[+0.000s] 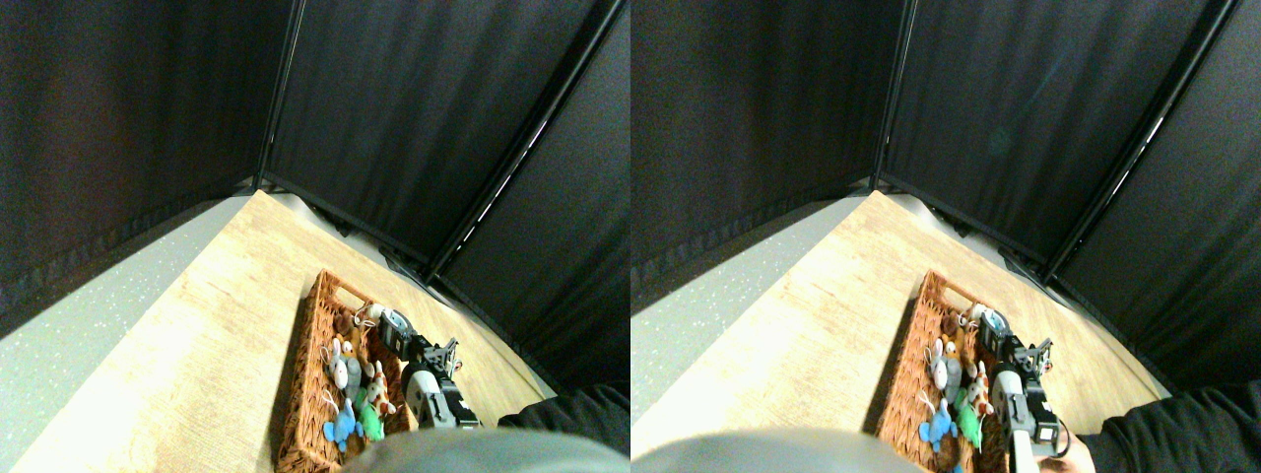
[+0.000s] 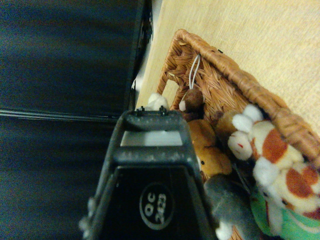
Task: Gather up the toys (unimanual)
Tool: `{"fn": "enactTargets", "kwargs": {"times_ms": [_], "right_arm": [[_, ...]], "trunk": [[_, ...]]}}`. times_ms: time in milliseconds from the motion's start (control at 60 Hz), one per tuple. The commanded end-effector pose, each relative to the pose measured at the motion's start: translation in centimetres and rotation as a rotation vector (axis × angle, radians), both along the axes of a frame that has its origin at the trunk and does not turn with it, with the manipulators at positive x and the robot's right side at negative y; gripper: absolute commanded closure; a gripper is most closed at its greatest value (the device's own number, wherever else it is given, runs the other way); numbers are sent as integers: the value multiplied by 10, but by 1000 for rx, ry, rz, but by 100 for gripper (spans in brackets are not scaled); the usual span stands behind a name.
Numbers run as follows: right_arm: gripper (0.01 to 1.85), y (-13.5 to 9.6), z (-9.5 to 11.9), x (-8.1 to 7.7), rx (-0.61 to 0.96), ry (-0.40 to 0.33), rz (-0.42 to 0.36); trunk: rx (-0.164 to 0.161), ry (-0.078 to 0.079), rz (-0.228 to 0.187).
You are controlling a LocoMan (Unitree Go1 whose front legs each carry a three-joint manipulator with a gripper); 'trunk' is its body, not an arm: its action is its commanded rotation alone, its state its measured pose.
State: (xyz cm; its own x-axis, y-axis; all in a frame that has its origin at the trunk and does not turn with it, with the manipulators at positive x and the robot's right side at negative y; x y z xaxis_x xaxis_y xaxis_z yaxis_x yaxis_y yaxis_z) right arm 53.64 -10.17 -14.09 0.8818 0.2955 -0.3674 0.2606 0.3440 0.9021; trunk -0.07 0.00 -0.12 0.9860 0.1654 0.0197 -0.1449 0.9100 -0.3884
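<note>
Stereo pair view, lower middle: the gripper (image 1: 394,330) hangs over the basket (image 1: 313,340) of toys (image 1: 353,389) — jaws' opening I cannot tell — it may snag a string loop (image 2: 194,70).

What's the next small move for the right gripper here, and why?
Probably lift the right gripper straight up out of the wicker basket. The toys in view, including the blue toy and green toy, already lie inside the basket, and none shows on the table.
</note>
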Motion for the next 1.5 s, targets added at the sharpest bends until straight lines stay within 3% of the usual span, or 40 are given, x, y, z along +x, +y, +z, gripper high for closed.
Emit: {"fn": "enactTargets", "kwargs": {"times_ms": [17, 50, 100, 183, 250, 333, 467, 600, 683, 883, 983, 1100, 1217, 1500], "right_arm": [[180, 1, 7, 1, -4, -34, -10], [180, 0, 7, 2, -7, -31, -10], [166, 0, 6, 1, -1, -20, -5], [97, -3, 7, 0, -32, 9, -3], [63, -4, 9, -1, -55, 9, 17], [49, -6, 9, -2, -99, -19, 39], [50, -10, 11, -3, -101, -26, 37], [70, -23, 13, 1, -84, -43, -24], [95, -46, 17, 1, -108, -80, -87], [102, -90, 18, -12, -171, -113, -196], [117, -114, 11, -21, -173, -121, -274], [118, -132, 6, -30, -201, -117, -311], [109, -152, -4, -52, -153, -87, -393], [87, -160, -12, -79, -173, -52, -432]], "trunk": [[-14, 3, 13], [-14, 3, 13], [-12, 3, 9], [-10, 2, 6], [-10, 2, 6], [-4, 2, 2], [4, 2, -5], [24, 4, -22], [44, 6, -42], [90, 14, -104], [117, 21, -125], [140, 30, -151], [159, 33, -167], [180, 44, -189]]}}
